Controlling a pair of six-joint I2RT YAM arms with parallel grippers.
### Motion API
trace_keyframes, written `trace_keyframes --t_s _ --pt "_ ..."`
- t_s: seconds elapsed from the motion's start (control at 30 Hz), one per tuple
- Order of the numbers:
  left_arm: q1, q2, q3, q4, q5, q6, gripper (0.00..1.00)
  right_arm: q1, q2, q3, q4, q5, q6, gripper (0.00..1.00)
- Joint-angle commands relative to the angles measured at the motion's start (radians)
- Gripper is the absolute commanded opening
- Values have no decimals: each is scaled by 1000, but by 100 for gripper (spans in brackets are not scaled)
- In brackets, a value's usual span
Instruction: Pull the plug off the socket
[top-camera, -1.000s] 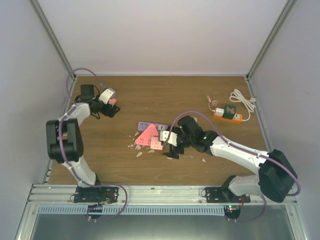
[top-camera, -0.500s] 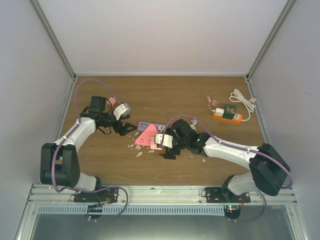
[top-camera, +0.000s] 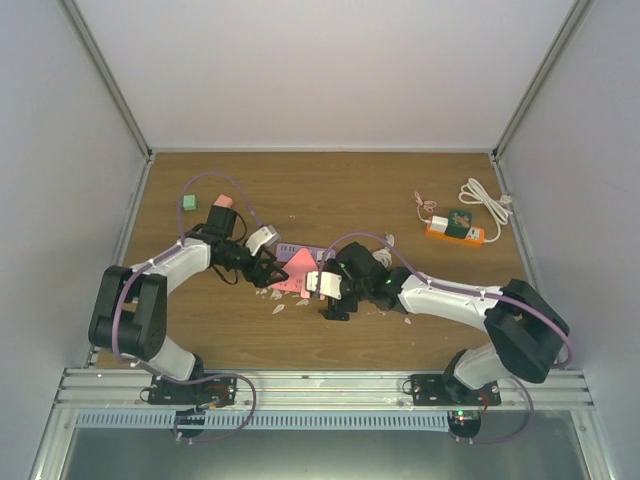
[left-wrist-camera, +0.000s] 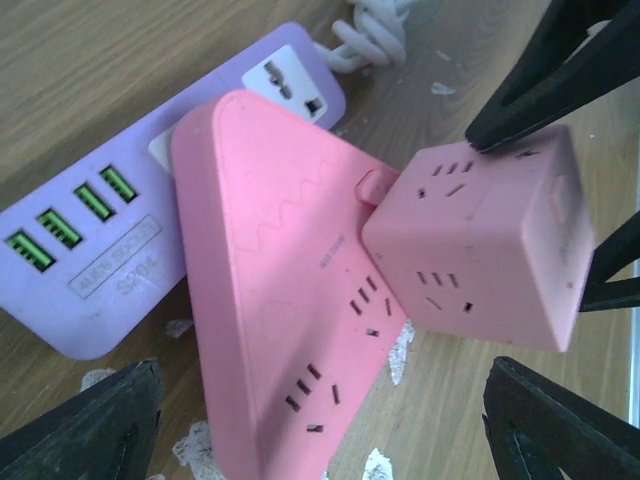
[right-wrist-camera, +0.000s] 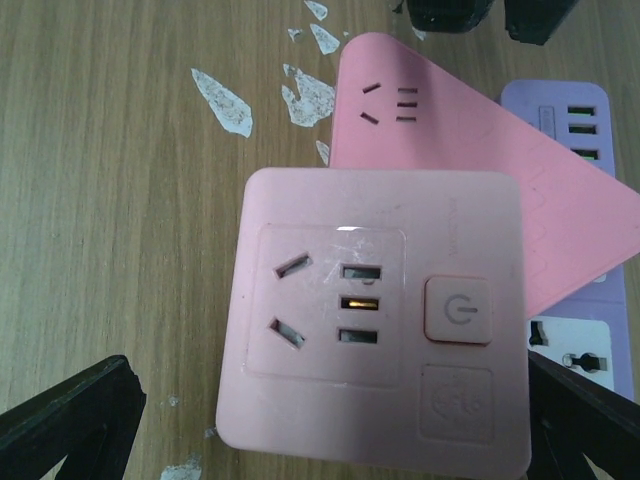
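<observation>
From the overhead view I saw both arms reaching into the middle of the worktop (top-camera: 350, 190), over a cluster of power blocks. The left end effector (top-camera: 264, 268) hung with its jaws spread wide and nothing between them. In its wrist view the two dark fingers (left-wrist-camera: 95, 425) sat at the bottom corners, and a pink triangular socket (left-wrist-camera: 275, 300) lay below. That triangle rested partly on top of a purple power strip (left-wrist-camera: 90, 250). The strip's green-lit ports showed to the left, and its white cord (left-wrist-camera: 370, 25) left from the far end.

The right end effector (right-wrist-camera: 332, 372) was also opened as far as it went, holding nothing. Its fingers (right-wrist-camera: 65, 425) straddled a pink cube socket (right-wrist-camera: 375, 320) that sat against the triangle's edge. I saw a clear gap on one side. On the other side the finger was close to the cube's edge, and I could not tell whether it touched. White flakes (right-wrist-camera: 225, 100) were scattered on the wood around the blocks.

The orange socket (top-camera: 470, 236) lay near the far right edge of the worktop, well apart from both end effectors. The plug (top-camera: 441, 225) sat in it, small at that range, with a thin pink cable (top-camera: 424, 206) curling away beside it. A small green block (top-camera: 188, 202) sat alone toward the far left.
</observation>
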Motion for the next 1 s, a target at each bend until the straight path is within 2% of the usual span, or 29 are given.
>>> trace_keyframes --t_s 0.0,0.4,0.57,0.77,0.97 --pt "-13 44 -15 70 -33 -35 88 13 21 28 37 21 -6 100" --pt "-62 150 10 98 -83 -74 88 48 51 35 98 78 -39 93" --pt "-70 174 35 96 -65 -85 87 61 68 36 104 94 -50 83" --pt "-69 209 55 100 -49 -95 81 62 65 31 107 96 -53 73" --pt "-80 231 83 103 0 -102 78 62 59 20 111 105 -53 67"
